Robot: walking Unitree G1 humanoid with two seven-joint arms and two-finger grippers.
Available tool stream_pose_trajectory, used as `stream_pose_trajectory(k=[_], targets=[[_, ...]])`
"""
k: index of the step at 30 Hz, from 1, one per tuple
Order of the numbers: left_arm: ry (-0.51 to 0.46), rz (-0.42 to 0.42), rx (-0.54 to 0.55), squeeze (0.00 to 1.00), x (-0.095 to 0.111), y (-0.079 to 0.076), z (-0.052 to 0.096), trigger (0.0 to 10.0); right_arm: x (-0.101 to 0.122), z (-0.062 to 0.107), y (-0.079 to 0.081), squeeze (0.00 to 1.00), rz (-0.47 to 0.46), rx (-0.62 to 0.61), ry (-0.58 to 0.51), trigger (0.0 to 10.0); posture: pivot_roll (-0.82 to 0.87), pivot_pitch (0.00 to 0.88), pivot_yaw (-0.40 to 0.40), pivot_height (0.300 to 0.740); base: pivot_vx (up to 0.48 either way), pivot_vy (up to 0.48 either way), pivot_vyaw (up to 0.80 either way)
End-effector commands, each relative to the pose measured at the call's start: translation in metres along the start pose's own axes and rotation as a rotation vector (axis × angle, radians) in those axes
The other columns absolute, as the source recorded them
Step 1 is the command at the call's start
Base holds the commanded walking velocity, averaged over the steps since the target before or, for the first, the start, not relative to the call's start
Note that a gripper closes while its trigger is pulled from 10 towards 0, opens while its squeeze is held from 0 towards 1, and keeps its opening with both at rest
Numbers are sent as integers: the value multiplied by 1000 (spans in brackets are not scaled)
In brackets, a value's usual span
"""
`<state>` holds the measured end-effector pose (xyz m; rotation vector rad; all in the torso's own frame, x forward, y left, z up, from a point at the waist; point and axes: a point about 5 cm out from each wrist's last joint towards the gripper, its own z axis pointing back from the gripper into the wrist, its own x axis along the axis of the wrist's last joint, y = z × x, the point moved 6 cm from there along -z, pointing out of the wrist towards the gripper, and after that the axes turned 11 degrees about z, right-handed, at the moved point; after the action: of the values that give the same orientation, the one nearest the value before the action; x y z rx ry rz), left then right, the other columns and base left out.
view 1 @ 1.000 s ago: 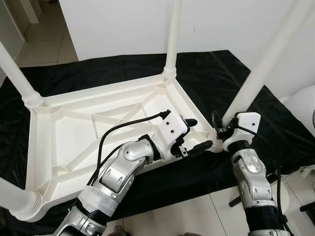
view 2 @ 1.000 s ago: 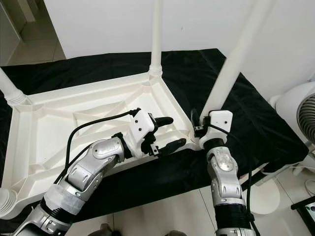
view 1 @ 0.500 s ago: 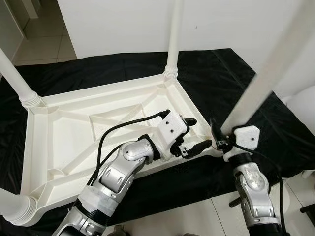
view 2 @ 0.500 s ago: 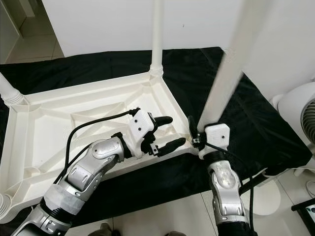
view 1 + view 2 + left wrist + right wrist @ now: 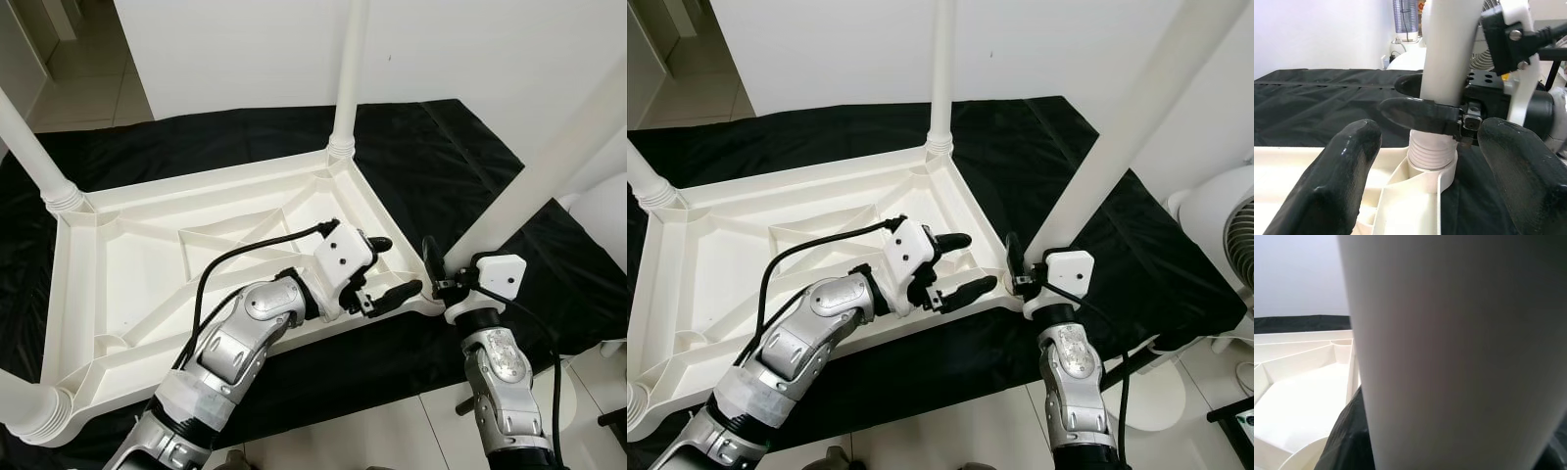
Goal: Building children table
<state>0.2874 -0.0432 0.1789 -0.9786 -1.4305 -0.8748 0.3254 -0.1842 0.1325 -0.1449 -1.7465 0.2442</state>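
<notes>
We see an upturned white plastic children's table top [image 5: 147, 264] lying on a black cloth [image 5: 431, 157], with round white legs at its corners. Our left gripper [image 5: 384, 268] hovers over the near right corner, fingers spread wide and holding nothing. Just beside it, our right gripper [image 5: 1418, 100] appears clamped around the tilted white plastic table leg [image 5: 1117, 147], seated in that corner's socket.

No readable text, labels, brands or numbers anywhere: white table top [image 5: 147, 255], its legs, black cloth [image 5: 431, 157], fan [image 5: 1225, 225] and robot arms all carry no legible markings.
</notes>
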Motion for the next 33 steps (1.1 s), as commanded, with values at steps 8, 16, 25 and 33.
stream_pose_trajectory(k=[8,16,25,33], targets=[[-9,-17,-32,0,7,-3,-3,10000,-50,1,4,0,-41,64,295,10000,-10,45,38,740,0,0,0],[-18,-17,-25,0,9,-3,-5,10000,-56,-7,4,0,-123,78,396,10000,-5,43,31,740,0,0,0],[-20,-19,-17,0,9,-1,-5,10000,-52,-3,5,0,16,85,354,10000,0,43,24,740,0,0,0],[-29,-11,-8,0,12,1,-5,10000,-49,13,20,0,23,97,290,10000,-6,44,32,740,0,0,0]])
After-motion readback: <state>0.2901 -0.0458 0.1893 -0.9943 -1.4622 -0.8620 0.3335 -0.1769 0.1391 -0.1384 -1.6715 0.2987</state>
